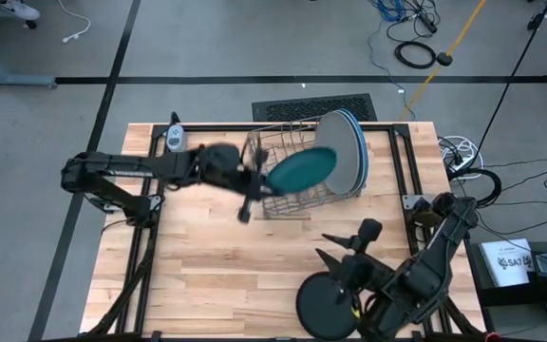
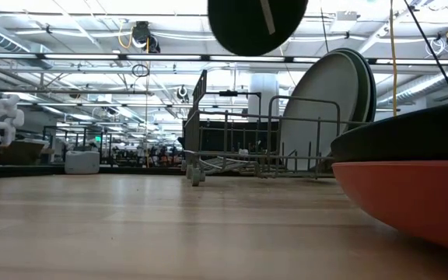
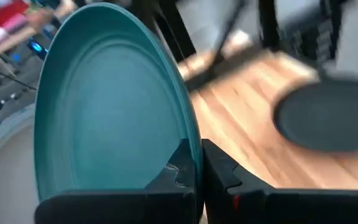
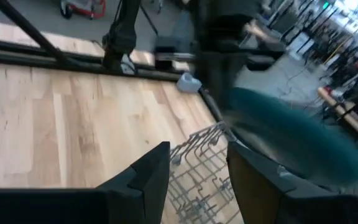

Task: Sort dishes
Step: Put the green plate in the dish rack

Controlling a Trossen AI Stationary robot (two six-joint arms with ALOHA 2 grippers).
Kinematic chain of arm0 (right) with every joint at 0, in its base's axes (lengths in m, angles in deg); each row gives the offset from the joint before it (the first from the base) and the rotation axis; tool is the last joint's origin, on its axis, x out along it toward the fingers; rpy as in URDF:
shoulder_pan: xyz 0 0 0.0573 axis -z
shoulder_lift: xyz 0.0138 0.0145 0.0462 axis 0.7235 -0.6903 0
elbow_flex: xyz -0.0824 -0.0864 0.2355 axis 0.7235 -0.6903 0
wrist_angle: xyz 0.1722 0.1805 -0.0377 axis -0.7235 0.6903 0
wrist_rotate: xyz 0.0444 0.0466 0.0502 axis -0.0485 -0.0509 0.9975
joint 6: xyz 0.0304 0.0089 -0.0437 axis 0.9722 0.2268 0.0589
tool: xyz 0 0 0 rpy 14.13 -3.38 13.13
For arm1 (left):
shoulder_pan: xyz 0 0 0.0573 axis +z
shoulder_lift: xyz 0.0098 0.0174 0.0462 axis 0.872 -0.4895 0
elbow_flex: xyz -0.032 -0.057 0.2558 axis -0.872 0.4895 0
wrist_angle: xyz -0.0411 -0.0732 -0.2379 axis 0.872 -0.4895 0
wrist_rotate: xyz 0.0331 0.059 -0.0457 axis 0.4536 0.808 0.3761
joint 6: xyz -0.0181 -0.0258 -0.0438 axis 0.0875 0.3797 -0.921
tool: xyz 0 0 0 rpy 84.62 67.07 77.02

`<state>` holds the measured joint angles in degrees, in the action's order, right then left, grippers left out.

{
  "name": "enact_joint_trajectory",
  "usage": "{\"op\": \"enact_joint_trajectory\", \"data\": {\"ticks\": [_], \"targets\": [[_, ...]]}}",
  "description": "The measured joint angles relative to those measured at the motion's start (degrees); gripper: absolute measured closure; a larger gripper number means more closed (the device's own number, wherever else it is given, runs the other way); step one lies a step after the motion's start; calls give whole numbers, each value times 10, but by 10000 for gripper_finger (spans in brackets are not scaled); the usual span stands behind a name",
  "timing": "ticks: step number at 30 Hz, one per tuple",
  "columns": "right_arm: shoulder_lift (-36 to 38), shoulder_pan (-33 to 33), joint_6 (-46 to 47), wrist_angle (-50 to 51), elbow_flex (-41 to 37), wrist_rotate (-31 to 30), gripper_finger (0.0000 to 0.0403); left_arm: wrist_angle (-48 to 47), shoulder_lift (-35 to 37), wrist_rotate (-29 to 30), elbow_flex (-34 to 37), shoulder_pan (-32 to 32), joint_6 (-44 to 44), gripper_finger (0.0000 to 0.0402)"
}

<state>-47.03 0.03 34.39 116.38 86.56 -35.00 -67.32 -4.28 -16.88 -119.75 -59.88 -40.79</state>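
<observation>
My left gripper (image 1: 266,180) is shut on a dark teal plate (image 1: 302,169), held over the grey wire dish rack (image 1: 283,199). In the low view the plate (image 2: 257,23) hangs high above the rack (image 2: 232,132). Large pale blue plates (image 1: 348,144) stand on edge at the rack's right end. A black plate (image 1: 326,306) lies near the table's front edge; the low view shows it (image 2: 411,134) stacked on an orange plate (image 2: 411,198). My right gripper (image 1: 330,247) is open and empty, just beyond the black plate. My left gripper pinches the teal plate's rim (image 3: 194,158) between its two fingers, one finger (image 3: 178,171) on the hollow face and one (image 3: 222,177) on the back. The fingers come about level from the table's left. The plate is tilted on edge, lifted clear of the rack.
A small white device (image 1: 175,138) lies at the table's far left corner. Bare wooden tabletop (image 1: 207,266) spreads over the near left. Black frame rails (image 1: 402,161) run along the table's right side. The right wrist view shows the rack's wires (image 4: 204,168).
</observation>
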Motion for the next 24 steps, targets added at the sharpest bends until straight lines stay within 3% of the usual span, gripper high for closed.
{"op": "enact_joint_trajectory", "data": {"ticks": [3,7,10,13,17,21,24], "targets": [[-6,-7,2,0,0,-26,250,93,-2,-24,0,34,-111,401],[-15,-12,2,0,0,-42,250,254,-11,-8,0,81,-321,401],[-20,-17,1,0,0,-44,250,316,-29,32,0,119,-508,401],[-21,-23,-2,0,0,-46,250,314,-50,44,0,151,-650,401],[-21,-37,-31,0,0,-74,250,318,-103,44,3,166,-761,401],[-19,-54,-48,0,0,-77,250,389,-170,39,4,163,-843,401],[-19,-71,-50,0,0,-90,250,405,-211,64,4,160,-892,401]]}}
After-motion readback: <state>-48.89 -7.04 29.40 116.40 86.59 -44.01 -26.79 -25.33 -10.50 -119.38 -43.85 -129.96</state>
